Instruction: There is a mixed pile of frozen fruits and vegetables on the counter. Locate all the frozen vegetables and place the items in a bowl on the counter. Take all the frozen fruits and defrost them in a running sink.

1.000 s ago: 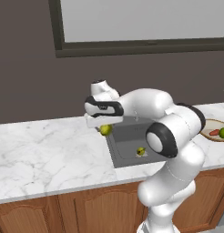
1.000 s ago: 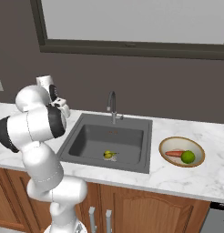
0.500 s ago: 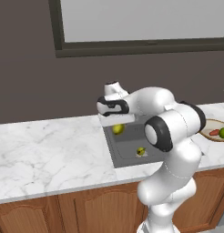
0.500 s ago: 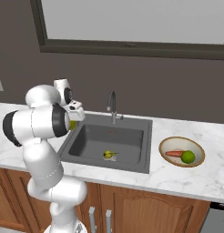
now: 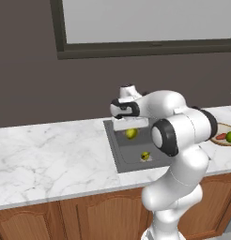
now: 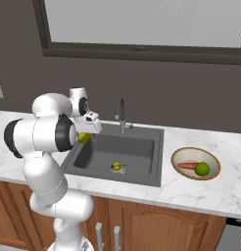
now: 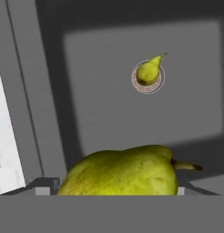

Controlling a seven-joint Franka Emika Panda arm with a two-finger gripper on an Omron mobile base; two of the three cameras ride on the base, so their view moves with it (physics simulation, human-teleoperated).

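**Yellow-green fruit carried over the sink's left edge**

No brand, label or readable writing shows anywhere in the scene.

The bowl (image 6: 195, 163), shallow and plate-like with a tan wooden rim and pale inside, sits right of centre in the right base view. It holds the slim orange carrot (image 6: 189, 165) and the bright green ball (image 6: 203, 169), side by side.

The sink (image 6: 117, 153) is a dark grey, square, matte basin sunk into the white, grey-veined marble desk (image 5: 51, 152), with a curved metal faucet (image 6: 121, 113) behind it. A small pear (image 7: 148, 71) lies on the round metal drain, its thin stem pointing to the upper right of the hand view.

The pincer (image 5: 130, 125), centre of the left base view, has its jaws spread wide around a dull yellow-green fruit (image 7: 122, 172) with a dimpled skin and a short dark stem, held above the sink's left side. The brown cabinet doors (image 5: 89, 216) below are panelled wood.
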